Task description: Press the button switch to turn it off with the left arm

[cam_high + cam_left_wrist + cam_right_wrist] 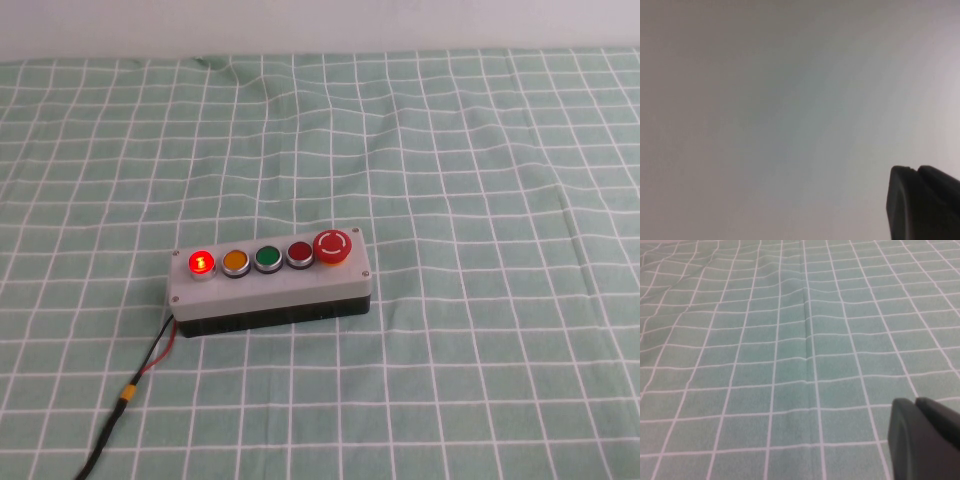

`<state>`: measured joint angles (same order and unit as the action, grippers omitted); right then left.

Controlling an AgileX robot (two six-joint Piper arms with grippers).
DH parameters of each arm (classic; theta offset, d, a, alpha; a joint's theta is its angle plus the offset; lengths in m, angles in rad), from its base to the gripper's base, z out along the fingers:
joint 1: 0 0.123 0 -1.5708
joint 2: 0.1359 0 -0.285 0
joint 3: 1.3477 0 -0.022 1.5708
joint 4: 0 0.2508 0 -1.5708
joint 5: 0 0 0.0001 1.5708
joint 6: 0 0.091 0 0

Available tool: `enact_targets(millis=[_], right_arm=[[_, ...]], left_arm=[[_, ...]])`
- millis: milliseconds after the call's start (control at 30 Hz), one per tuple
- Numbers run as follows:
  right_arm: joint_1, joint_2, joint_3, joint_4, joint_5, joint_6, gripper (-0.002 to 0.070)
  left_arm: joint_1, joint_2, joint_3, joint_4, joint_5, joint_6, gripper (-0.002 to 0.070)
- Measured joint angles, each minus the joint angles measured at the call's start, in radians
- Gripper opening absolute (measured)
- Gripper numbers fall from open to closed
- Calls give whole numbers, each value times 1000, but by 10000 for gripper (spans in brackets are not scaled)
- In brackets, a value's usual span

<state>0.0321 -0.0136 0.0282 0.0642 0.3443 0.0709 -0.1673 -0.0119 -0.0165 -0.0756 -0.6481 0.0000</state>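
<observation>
The button switch [201,263] glows bright red at the left end of the row on the grey box [262,287], next to the orange button [235,261]. The box lies on the green checked cloth left of centre. Neither arm shows in the high view. My left gripper [917,171] shows only in the left wrist view, its black fingers together, facing a blank pale surface with no button in sight. My right gripper [915,402] shows only in the right wrist view, fingers together and empty, over bare cloth.
The row also holds a green button [267,258], a darker red button [300,253] and a big red mushroom button [333,246]. A red and black cable [140,380] runs from the box's left end toward the near edge. The cloth [480,180] has soft wrinkles.
</observation>
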Motion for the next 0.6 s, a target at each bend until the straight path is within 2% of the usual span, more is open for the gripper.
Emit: enact_targets(millis=[133,333,600], right_arm=[[0,0,0,0,0,0,-16],[0,0,0,0,0,0,-16],[0,0,0,0,0,0,-16]], left_arm=[[0,-2,-145,2,98,0,-3],[0,54,-438,12,479,0,-3],[0,346,-711,41,947,0,-3]])
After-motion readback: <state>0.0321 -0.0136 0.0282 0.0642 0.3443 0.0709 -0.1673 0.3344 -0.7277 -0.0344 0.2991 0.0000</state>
